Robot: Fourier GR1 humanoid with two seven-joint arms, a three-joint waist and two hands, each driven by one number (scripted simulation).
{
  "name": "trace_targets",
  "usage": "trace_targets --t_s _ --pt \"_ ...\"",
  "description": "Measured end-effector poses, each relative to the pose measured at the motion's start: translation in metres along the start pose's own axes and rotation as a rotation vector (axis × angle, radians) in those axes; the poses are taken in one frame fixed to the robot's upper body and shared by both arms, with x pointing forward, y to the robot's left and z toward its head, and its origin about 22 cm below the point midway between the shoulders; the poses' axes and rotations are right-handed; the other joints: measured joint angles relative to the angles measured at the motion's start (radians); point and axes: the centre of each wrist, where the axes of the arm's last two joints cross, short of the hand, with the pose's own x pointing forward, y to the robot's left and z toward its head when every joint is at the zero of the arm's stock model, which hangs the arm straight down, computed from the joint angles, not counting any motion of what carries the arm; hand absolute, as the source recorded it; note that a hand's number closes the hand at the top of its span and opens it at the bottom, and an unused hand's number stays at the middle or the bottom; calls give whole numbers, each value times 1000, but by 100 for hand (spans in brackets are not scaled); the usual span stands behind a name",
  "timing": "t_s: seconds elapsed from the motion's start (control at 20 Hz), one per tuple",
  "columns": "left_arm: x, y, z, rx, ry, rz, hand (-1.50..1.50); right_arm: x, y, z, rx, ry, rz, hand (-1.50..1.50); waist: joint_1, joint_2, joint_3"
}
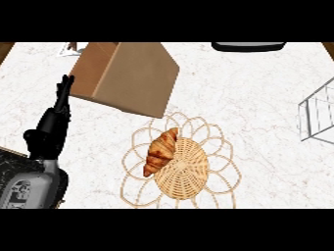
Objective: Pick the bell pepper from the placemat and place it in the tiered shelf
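A woven wicker placemat (187,171) with looped edges lies at the centre front of the counter. On its left part rests a golden-brown croissant (160,149); no bell pepper shows anywhere. The white wire tiered shelf (321,115) stands at the right edge, partly cut off. My left hand (49,131) is up at the left, fingers straight and pointing away from me, well left of the placemat and holding nothing. My right hand is out of sight.
A large brown cardboard box (126,76) stands tilted behind the placemat, close to my left hand's fingers. A dark object (249,46) sits at the counter's far edge. A dark marbled slab (3,164) fills the lower left corner.
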Motion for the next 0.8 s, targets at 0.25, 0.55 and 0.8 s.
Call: trace_targets --t_s 0.25,0.55,0.8 --pt "-3 6 10 16 23 -1 0 2 -55 -21 -17 122 43 -150 -22 -6 -1" --pt "-4 12 15 34 42 2 0 -10 -122 -36 35 204 132 -150 -48 -10 -1" --pt "-7 15 19 54 47 -2 0 -29 -178 -43 92 216 178 -150 -62 -11 -1"
